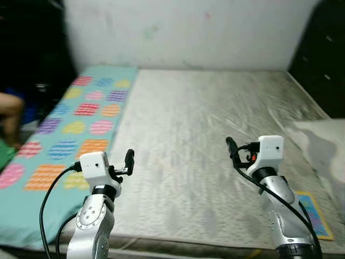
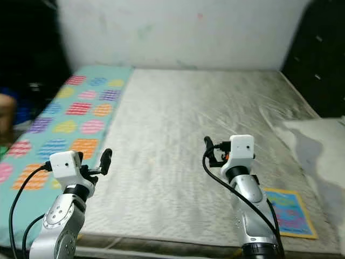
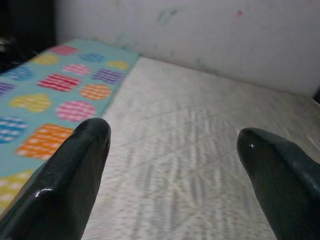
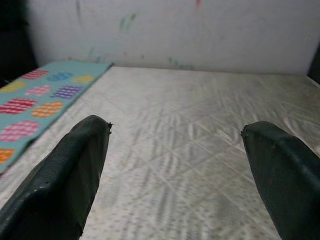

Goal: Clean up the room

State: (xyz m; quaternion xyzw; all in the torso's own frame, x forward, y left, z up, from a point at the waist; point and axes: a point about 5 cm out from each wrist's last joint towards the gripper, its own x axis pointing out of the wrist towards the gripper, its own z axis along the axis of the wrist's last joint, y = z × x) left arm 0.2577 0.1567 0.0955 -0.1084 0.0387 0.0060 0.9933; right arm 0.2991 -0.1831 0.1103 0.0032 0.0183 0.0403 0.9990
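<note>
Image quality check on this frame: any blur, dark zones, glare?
Left eye view: soft overall, left edge smeared; black corners beside the pale wall. Right eye view: same softness; mattress evenly lit, no glare. Left wrist view: fingers close and defocused, small highlights on them. Right wrist view: fingers blurred, mattress pattern readable.

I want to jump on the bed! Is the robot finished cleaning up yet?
Not yet. The grey mattress looks mostly bare. The left gripper and right gripper are open, holding nothing. Still left: the colourful sheet along its left side, a white cloth and a picture book on the right.
</note>
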